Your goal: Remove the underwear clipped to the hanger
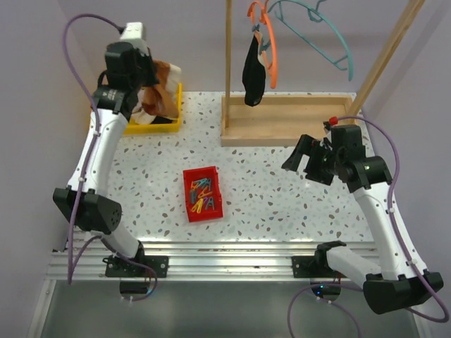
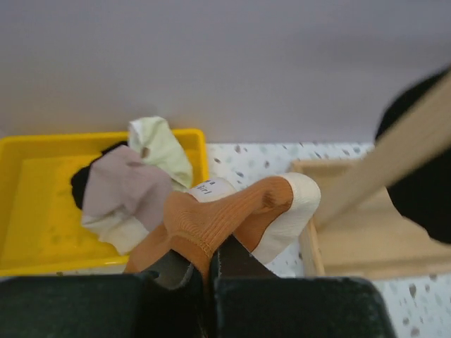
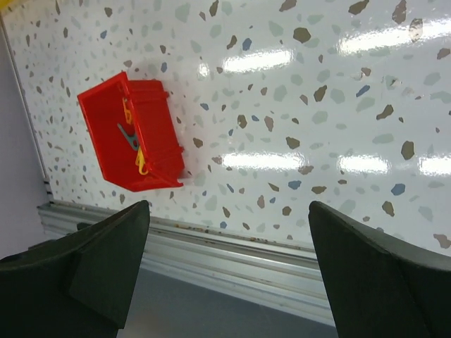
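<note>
My left gripper (image 1: pixel 151 88) is shut on the rust-brown underwear with cream-white parts (image 2: pixel 232 211) and holds it over the right edge of the yellow tray (image 2: pixel 42 204). In the top view this garment (image 1: pixel 163 77) hangs by the tray (image 1: pixel 176 116). The black underwear with white parts (image 1: pixel 254 70) hangs clipped to the orange hanger (image 1: pixel 270 53) on the wooden rack. My right gripper (image 1: pixel 296 160) is open and empty, high over the table right of centre, in front of the rack base.
The pale cream-pink cloth bundle (image 2: pixel 130 186) lies in the yellow tray. A teal hanger (image 1: pixel 320 32) hangs on the rack. The wooden rack base (image 1: pixel 282 120) and post (image 1: pixel 228 49) stand at the back. A red bin of coloured clips (image 1: pixel 202 193) sits mid-table, also in the right wrist view (image 3: pixel 134 134).
</note>
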